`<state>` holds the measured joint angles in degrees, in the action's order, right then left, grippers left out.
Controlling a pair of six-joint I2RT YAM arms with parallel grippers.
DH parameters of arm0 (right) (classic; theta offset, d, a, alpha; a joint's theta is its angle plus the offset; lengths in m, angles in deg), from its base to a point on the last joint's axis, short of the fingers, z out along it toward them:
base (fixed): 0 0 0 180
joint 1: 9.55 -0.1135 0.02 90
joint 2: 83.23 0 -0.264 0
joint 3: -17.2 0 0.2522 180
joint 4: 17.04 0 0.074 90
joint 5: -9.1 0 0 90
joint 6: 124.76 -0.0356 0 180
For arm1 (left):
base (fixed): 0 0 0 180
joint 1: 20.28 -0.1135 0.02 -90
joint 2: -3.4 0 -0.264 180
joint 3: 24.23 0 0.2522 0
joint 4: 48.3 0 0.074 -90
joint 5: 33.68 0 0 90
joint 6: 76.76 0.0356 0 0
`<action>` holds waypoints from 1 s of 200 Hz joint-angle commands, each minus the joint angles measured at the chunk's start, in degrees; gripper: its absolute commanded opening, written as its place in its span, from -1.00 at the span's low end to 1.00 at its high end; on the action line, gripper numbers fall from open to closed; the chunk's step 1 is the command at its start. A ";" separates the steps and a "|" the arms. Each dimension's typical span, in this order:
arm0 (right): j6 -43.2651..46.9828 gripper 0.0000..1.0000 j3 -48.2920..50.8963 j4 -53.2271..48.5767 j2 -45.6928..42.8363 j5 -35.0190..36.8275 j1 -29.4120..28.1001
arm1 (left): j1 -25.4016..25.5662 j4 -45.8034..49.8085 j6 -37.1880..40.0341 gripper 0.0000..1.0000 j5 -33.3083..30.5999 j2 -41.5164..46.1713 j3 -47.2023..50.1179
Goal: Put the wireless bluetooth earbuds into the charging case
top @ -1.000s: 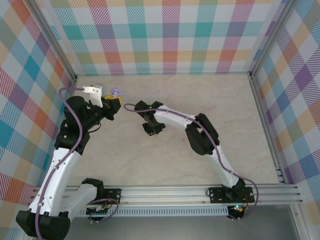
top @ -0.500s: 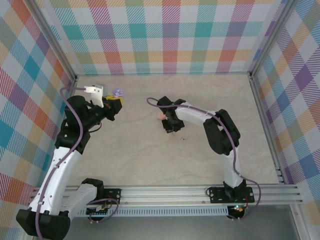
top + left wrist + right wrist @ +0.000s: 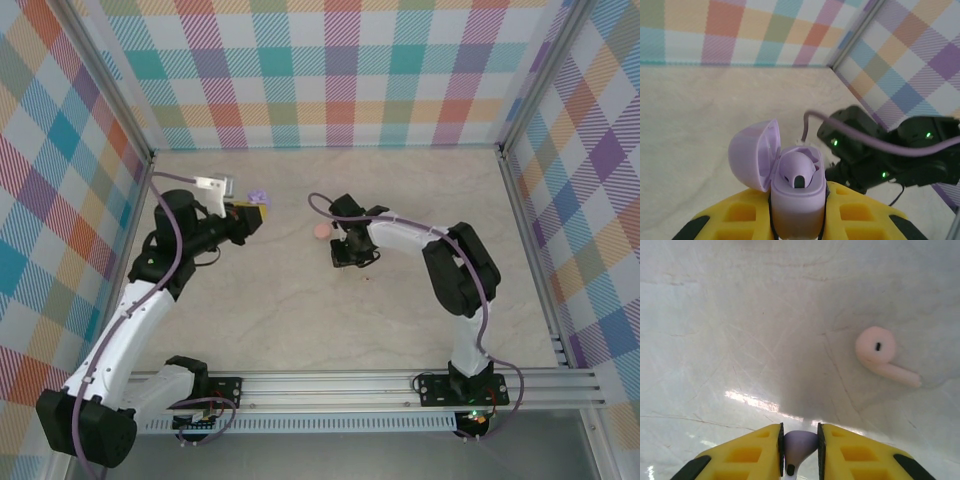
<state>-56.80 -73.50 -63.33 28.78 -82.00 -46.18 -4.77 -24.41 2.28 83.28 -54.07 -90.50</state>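
Note:
My left gripper is shut on the purple charging case, held upright above the table. Its lid stands open to the left, and one purple earbud sits in it. In the top view, the case sticks out beyond the left gripper at the back left. My right gripper is shut on a second purple earbud, just above the table. That gripper is at mid-table in the top view. A pale pink earbud lies loose on the table ahead and to the left of it, also seen from above.
The right arm's black wrist and purple cable sit close behind the case in the left wrist view. Checked walls and a metal frame enclose the marble-look table.
My right gripper has moved to the right with the purple earbud, uncovering the pink earbud on the table. My left gripper has carried the open case to the right, toward the middle.

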 commanded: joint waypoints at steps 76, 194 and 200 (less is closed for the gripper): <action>-5.10 -0.52 15.12 17.38 -16.57 -9.08 5.23 | 10.05 -17.12 -2.95 -0.76 -3.23 -9.71 10.50; -5.46 -0.50 21.14 23.50 -37.38 -14.58 5.38 | 15.75 -31.96 9.35 -0.72 0.59 -10.97 17.30; -5.34 -0.51 21.27 23.87 -38.38 -15.30 5.42 | 15.86 -32.26 10.00 -0.72 0.99 -10.78 17.27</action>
<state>-62.42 -52.81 -42.79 -5.60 -93.48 -41.02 9.87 -50.42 6.98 81.86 -66.82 -74.17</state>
